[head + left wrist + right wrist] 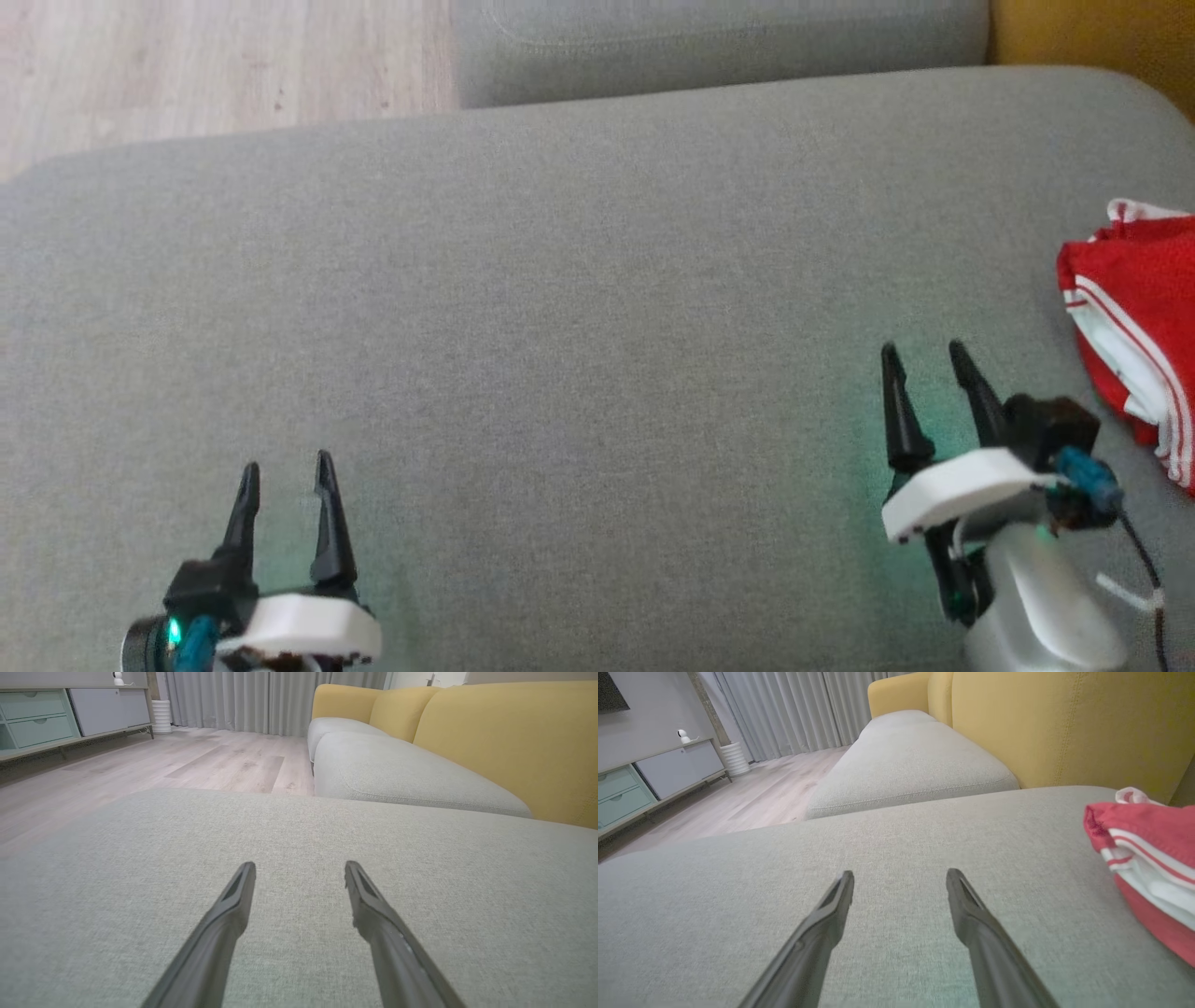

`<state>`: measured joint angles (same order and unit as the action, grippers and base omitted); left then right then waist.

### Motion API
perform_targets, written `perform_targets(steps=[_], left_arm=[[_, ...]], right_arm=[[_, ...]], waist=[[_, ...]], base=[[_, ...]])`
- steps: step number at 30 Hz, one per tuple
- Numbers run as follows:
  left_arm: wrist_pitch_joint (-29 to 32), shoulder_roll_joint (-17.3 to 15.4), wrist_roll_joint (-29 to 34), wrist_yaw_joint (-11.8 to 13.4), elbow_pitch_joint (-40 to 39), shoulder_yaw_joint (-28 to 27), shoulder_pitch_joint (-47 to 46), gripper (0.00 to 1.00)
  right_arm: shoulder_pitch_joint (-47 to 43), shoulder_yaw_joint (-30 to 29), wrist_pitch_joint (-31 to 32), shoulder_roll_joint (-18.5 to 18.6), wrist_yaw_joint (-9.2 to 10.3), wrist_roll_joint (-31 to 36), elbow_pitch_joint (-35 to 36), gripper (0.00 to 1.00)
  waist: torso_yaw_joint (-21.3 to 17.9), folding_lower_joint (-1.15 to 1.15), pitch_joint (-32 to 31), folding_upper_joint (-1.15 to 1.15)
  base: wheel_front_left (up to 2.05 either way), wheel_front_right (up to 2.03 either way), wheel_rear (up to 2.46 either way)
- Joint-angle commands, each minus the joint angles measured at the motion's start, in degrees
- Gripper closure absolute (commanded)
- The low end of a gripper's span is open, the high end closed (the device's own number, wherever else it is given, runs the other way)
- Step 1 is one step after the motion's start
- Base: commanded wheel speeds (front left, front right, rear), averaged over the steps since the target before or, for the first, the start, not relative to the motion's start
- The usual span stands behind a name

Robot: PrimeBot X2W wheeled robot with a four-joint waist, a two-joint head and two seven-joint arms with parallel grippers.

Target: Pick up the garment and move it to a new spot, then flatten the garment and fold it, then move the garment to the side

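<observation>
My left gripper (285, 471) and right gripper (924, 359) both hover spread and empty over the grey sofa cushion (560, 308). The red and white garment (1139, 317) lies bunched at the cushion's right edge, near my right gripper.

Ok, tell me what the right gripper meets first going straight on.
Ahead of the right gripper the way looks free across the grey cushion toward the next seat cushion, though depth is unclear. The red garment lies off to its right.
</observation>
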<state>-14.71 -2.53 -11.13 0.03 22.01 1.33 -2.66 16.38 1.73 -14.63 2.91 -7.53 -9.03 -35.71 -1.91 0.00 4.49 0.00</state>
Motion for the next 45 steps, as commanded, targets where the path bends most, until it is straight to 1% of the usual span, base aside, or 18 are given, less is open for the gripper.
perform_targets(steps=[1,10,20,21,25,45], left_arm=[[-0.3,-0.3,-0.4,0.5,-1.3,-2.5,-0.4,0.00],[-0.3,-0.3,-2.3,-0.1,-1.5,-3.7,1.6,0.00],[-0.3,-0.3,-3.1,-1.7,-0.9,-4.0,1.9,0.00],[0.0,0.0,-3.1,-1.6,0.7,-1.7,3.2,1.00],[0.3,0.2,-3.6,-1.6,3.6,-1.6,3.6,1.00],[3.6,0.1,-16.1,-2.6,1.7,-2.5,2.5,1.00]], right_arm=[[-0.2,1.8,-0.4,0.0,0.04,-0.4,1.5,0.00],[-1.6,3.2,-0.4,0.0,0.04,-1.4,1.9,0.00],[-1.8,3.9,-0.4,0.0,0.04,-1.8,2.4,0.00],[-3.0,2.3,0.0,0.0,0.00,-1.3,0.2,1.00],[-4.4,2.1,0.3,-0.3,0.00,-1.8,-2.3,1.00],[-5.4,0.5,3.6,-0.2,0.01,-15.0,1.6,1.00]], waist=[[0.3,0.00,-1.2,0.00],[0.3,0.00,-3.0,0.00],[0.3,0.00,-3.1,0.00],[0.4,0.00,-3.1,0.00],[0.4,0.01,-3.1,0.00],[0.6,0.01,-3.3,0.00]], base=[[0.00,0.00,0.00],[0.00,0.00,0.00],[0.00,0.00,0.00],[0.00,0.00,0.00],[0.00,0.00,0.00],[0.00,0.00,0.00]])
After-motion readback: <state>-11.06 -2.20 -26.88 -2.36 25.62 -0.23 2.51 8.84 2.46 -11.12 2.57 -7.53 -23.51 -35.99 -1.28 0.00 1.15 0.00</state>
